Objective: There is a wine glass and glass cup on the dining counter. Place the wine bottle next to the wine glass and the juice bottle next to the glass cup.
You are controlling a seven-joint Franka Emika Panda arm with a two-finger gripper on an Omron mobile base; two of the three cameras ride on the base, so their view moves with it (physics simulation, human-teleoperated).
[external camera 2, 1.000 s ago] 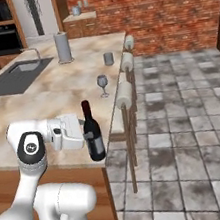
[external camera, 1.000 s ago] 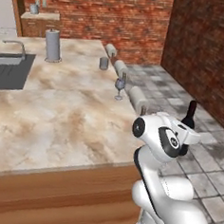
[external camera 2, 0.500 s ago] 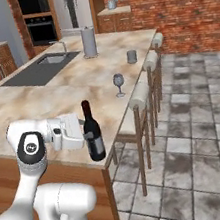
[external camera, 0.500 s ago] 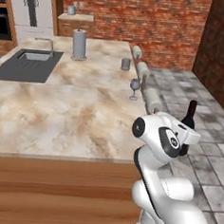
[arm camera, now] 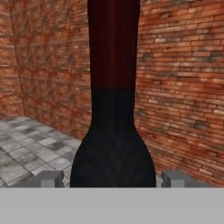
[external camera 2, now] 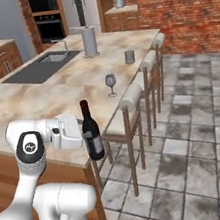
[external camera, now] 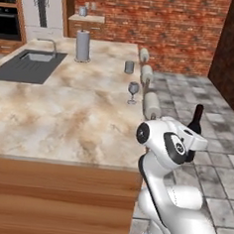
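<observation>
A white robot arm holds the wine bottle [external camera 2: 91, 133] upright beside the near corner of the dining counter [external camera: 64, 120], its gripper [arm camera: 113, 177] pinching the dark body from both sides. In the hand view the two finger tips [arm camera: 50, 178] stand on either side of the bottle's shoulder, with the red-capped neck rising straight up against a brick wall [arm camera: 183, 78]. From the right base view the bottle hangs off the edge of the surface, clear of the marbled top, just in front of the nearest stool [external camera 2: 124, 107]. In the left base view its neck shows behind the arm's wrist, over the tiled floor [external camera: 214, 141].

Farther along the surface, the wine glass [external camera 2: 111, 84] stands near the stool-side edge, well apart from the bottle. Beyond it, the glass cup [external camera 2: 130, 57] sits near the same edge. A paper-towel roll [external camera 2: 89, 41] stands upright past the cup, and the inset sink [external camera 2: 41, 67] lies on the far side of the surface from the stools.
</observation>
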